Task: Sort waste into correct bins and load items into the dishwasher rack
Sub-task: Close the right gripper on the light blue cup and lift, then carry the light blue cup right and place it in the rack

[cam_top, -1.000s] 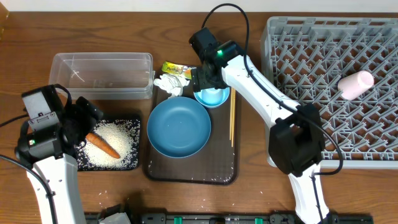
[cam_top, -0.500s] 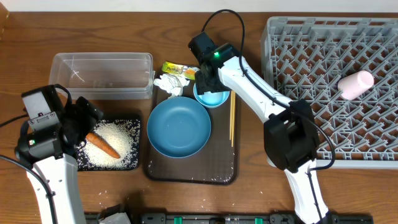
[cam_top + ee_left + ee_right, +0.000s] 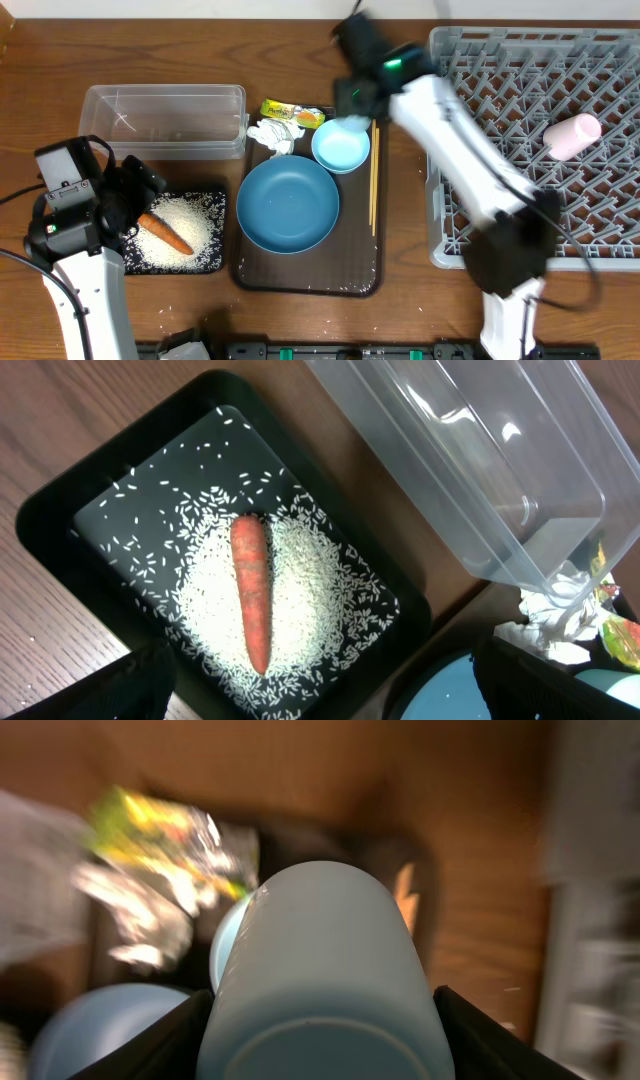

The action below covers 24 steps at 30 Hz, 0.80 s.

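My right gripper point(image 3: 325, 1025) is shut on the light-blue cup point(image 3: 325, 950), whose base faces the wrist camera. In the overhead view that gripper point(image 3: 352, 100) is motion-blurred, with a light-blue round shape point(image 3: 341, 150) just below it. The dark-blue bowl point(image 3: 288, 203) and chopsticks point(image 3: 373, 190) lie on the brown tray. The tissue point(image 3: 272, 135) and wrapper point(image 3: 290, 113) sit at its far edge. My left gripper point(image 3: 125, 195) hangs open over the black tray point(image 3: 222, 232), which holds rice point(image 3: 195, 225) and the carrot point(image 3: 165, 235). The whitish-pink cup point(image 3: 572, 135) lies in the grey rack point(image 3: 520, 60).
The clear tub point(image 3: 165, 120) stands behind the black tray, with nothing visible in it. The brown serving tray point(image 3: 310, 275) fills the middle of the table. A few rice grains lie on the wood near the tray's front edge.
The right jaws have closed on the light-blue cup, and the arm has swung back and to the right, blurring. The left arm has not moved.
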Tool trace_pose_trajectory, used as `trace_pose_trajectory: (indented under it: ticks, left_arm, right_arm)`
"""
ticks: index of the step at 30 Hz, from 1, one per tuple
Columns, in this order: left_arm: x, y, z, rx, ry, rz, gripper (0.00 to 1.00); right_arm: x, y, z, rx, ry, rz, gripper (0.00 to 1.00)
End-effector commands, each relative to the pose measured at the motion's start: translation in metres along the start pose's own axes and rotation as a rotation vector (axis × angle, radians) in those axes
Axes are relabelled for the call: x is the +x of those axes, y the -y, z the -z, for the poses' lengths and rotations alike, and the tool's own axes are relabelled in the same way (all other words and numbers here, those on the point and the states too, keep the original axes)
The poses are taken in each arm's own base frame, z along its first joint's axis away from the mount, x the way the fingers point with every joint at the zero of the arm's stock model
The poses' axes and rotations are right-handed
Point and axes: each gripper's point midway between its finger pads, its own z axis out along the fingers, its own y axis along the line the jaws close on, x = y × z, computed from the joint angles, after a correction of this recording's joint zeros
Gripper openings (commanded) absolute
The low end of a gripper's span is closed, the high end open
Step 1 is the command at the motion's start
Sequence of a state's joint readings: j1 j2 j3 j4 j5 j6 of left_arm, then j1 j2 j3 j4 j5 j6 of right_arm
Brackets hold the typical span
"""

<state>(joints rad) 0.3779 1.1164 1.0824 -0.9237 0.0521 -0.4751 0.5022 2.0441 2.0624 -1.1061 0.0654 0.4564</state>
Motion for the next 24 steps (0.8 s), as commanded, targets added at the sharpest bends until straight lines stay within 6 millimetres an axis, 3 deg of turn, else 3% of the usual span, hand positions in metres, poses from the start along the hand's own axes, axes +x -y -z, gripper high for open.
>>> trace_pose_trajectory:
  ticks: [1,3,5,12,17,24]
  left_arm:
    - [-0.004,-0.001,0.002,-0.009,0.013,0.010,0.97]
    - [-0.004,-0.001,0.002,-0.009,0.013,0.010,0.97]
    - [-0.004,-0.001,0.002,-0.009,0.013,0.010,0.97]
    - [-0.004,-0.001,0.002,-0.009,0.013,0.010,0.97]
    - [-0.004,-0.001,0.002,-0.009,0.013,0.010,0.97]
    - [-0.004,-0.001,0.002,-0.009,0.013,0.010,0.97]
  right_arm:
    - [-0.045,0.036,0.094,-0.028,0.211,-0.047,0.63]
    - [-0.052,0.063,0.125,-0.008,0.265,-0.067,0.63]
    - [-0.054,0.106,0.156,0.051,0.312,-0.136,0.63]
    - [-0.033,0.259,0.222,0.291,0.365,-0.370,0.63]
    - [-0.003,0.347,0.233,0.406,0.334,-0.595,0.62]
    - [0.030,0.432,0.204,0.489,0.227,-0.796,0.64]
